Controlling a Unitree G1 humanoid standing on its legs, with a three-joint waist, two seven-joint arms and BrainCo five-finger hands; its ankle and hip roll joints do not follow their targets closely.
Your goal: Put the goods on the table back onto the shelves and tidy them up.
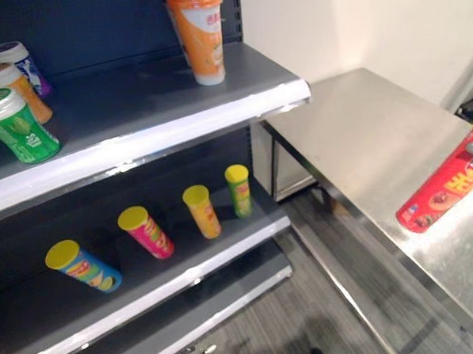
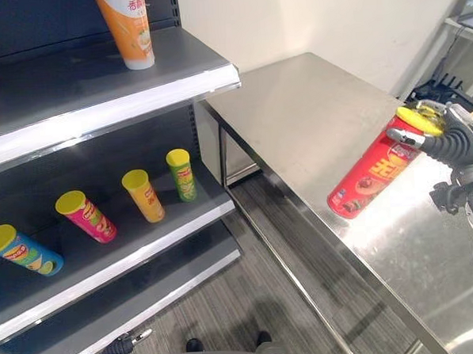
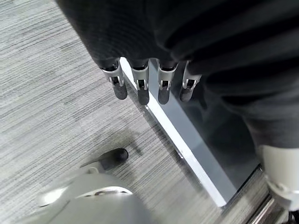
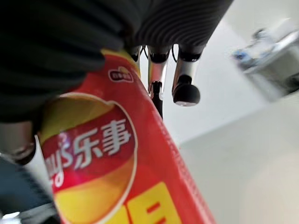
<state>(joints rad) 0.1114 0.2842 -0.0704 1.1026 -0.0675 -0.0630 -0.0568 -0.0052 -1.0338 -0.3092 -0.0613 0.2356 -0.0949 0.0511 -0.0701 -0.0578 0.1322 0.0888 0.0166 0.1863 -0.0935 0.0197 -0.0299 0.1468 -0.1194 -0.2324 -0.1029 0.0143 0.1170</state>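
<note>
while the right hand (image 2: pixel 449 138) grips the red can (image 2: pixel 371 178) (tilted) above the table (image 2: pixel 313 117), the left hand (image 3: pixel 149 84) hangs open.

We see a brightly and evenly lit scene. The steel table (image 2: pixel 313 125) throws back a broad pale glare, strongest near its lower right end. The white edge of the upper shelf (image 1: pixel 139 138) shines, while the lower shelf (image 1: pixel 106 271) beneath it sits in shade. Soft shadows fall on the floor (image 1: pixel 268 318). In the right wrist view the red can (image 4: pixel 121 177) looms close and fairly sharp, and the background is out of focus.
</note>
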